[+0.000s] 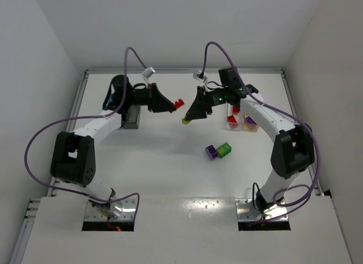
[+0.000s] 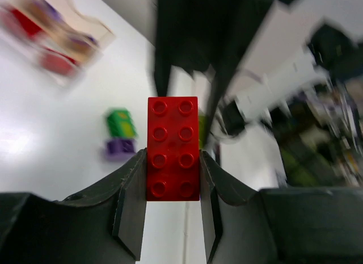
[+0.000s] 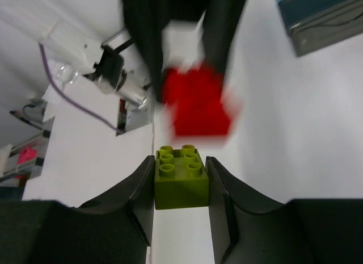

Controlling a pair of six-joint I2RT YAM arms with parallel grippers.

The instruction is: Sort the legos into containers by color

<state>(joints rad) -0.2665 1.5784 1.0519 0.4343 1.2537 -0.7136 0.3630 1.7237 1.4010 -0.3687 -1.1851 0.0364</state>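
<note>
Left tool [image 1: 169, 105]: pressed onto a red brick [image 1: 179, 103], pinching its two long sides near the rear end. Most of the brick sticks out in front of the fingers.
Right tool [image 1: 194, 113]: pressed onto a small lime brick [image 1: 186, 121], one finger on each flat side, with the studs facing the wrist camera.
Where the held bricks are: both are in the air over the back middle of the desk [image 1: 170, 173]. They are near each other and seem apart in the top view.
Other brick on the desk: a purple and green clump [image 1: 218, 151] lies by itself, well apart from both tools, nearer the right arm.
Bins: a dark bin [image 1: 131, 117] sits under the left arm. A bin with red pieces [image 1: 233, 126] and a tan bin [image 1: 253, 128] stand side by side under the right arm.
How the bricks probably handle: light, stiff and hard to damage. The smooth sides may slip, so a square pinch on two opposite flat faces suits them best.
Hold on the red brick: gripped at one end only, so it may swing if knocked.
The clump: its halves look locked by their studs and likely need a tool on each colour to part them.
</note>
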